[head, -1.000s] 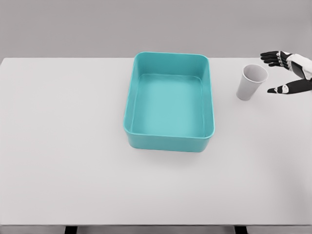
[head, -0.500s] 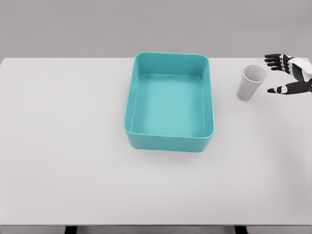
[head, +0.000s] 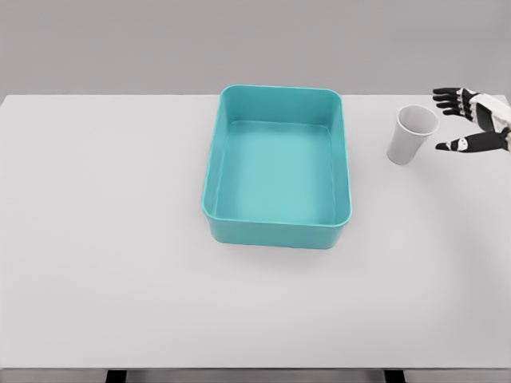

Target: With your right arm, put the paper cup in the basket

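Our right hand (head: 477, 120) has barely shifted since earlier — fingers spread, thumb and fingertips flanking but not touching the upright paper cup (head: 411, 134) beside the teal basket (head: 277, 231).

No readable txt anywhere.

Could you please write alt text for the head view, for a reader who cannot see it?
A white paper cup stands upright on a white table, with the robot's open right hand just to its right, not touching it. Left of the cup sits an empty teal rectangular plastic basket.
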`<state>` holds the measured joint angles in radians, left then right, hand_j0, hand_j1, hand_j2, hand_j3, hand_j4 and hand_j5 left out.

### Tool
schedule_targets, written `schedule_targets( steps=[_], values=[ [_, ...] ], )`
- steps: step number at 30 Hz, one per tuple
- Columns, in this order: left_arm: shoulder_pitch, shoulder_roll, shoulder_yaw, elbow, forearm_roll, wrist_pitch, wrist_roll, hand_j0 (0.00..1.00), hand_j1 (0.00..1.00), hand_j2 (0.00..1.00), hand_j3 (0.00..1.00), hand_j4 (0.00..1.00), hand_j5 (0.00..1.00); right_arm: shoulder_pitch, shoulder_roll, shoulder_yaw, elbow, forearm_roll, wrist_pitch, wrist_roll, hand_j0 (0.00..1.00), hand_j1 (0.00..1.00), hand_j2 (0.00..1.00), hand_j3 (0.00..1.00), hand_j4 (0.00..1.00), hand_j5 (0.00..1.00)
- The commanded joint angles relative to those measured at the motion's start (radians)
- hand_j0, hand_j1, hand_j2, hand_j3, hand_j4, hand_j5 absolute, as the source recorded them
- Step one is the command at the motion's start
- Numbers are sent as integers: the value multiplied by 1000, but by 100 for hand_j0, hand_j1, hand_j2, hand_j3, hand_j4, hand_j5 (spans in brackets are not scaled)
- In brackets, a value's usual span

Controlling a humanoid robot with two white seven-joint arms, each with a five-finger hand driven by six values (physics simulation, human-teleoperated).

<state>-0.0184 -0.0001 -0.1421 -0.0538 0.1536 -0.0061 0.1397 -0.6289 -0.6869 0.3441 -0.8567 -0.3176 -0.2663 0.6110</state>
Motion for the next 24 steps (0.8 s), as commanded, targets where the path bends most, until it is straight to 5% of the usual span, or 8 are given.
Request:
schedule_targets(
  steps=[1,24],
  values=[
    [0,0,-1,0,0,0,0,100,100,100,100,100,100,0,9,1,8,-1,1,0,89,89,89,89,89,89],
    [-2,0,-1,0,0,0,0,100,100,100,100,100,100,0,36,4,24,-9,-14,0,91,91,91,91,91,91]
  ],
)
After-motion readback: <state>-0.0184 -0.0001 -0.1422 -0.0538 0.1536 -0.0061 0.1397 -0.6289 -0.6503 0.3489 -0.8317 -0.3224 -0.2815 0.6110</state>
